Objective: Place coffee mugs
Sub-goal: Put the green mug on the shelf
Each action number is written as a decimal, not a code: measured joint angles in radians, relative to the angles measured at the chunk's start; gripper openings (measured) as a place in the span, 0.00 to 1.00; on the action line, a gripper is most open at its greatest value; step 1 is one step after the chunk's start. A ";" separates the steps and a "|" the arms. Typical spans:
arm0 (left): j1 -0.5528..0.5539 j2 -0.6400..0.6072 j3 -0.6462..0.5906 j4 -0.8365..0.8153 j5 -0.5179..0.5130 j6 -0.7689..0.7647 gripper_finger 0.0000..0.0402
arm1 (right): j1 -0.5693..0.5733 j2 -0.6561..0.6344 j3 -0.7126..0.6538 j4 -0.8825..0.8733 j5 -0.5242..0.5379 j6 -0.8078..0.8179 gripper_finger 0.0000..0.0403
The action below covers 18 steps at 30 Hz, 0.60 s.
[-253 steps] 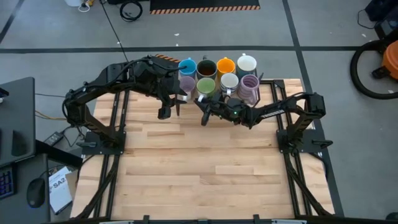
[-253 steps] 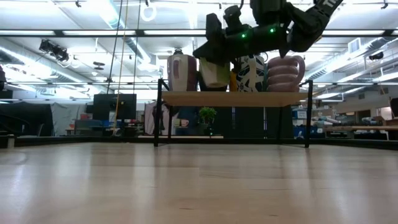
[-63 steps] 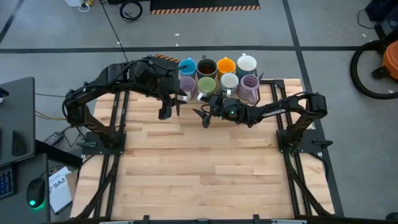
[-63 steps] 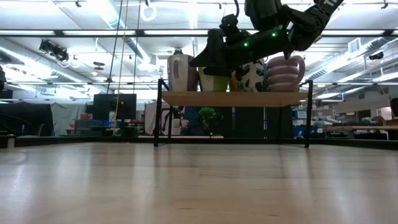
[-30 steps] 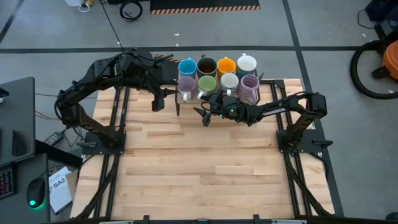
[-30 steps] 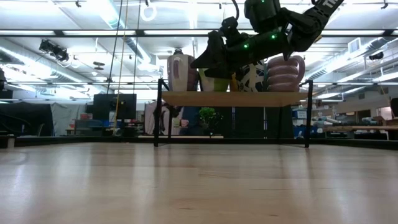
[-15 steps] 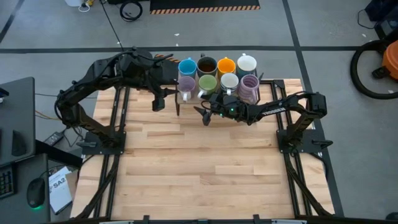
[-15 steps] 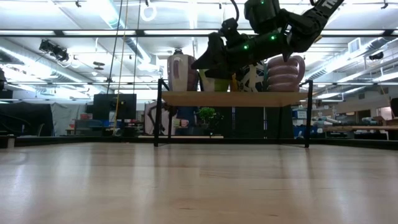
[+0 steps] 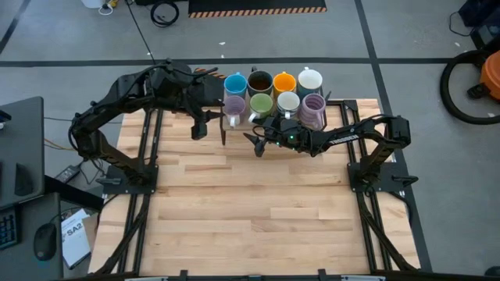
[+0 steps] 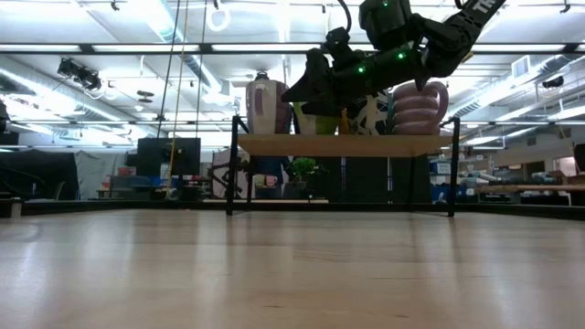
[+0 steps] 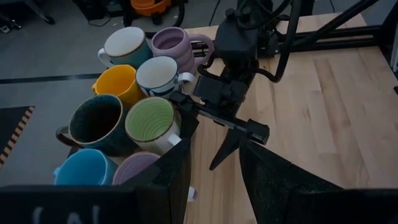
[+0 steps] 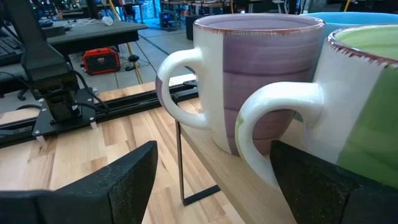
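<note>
Mugs: eight coffee mugs (image 9: 269, 95) are sitting packed together on a small shelf (image 10: 343, 144) at the back of the bench (image 9: 258, 211)
Right gripper (image 9: 255, 144): it is hanging wide open and empty, right beside the green mug (image 12: 367, 112)
Left gripper (image 9: 209, 129): it is waiting partly open and holding nothing, near the lilac mug (image 12: 261, 81)
Danger: the right gripper could be bumping the green mug's handle (image 12: 273, 134), and since the mugs are touching, one may be falling off
Inside the mugs: nothing is showing in them
</note>
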 joint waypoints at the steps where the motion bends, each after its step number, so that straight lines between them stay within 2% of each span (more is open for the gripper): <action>1: 0.000 0.000 0.000 0.000 0.000 0.000 0.35 | -0.002 0.000 0.000 0.000 -0.001 0.000 0.79; 18: 0.000 0.000 0.000 -0.001 0.000 0.000 0.35 | 0.019 0.000 0.000 0.016 0.027 -0.008 0.79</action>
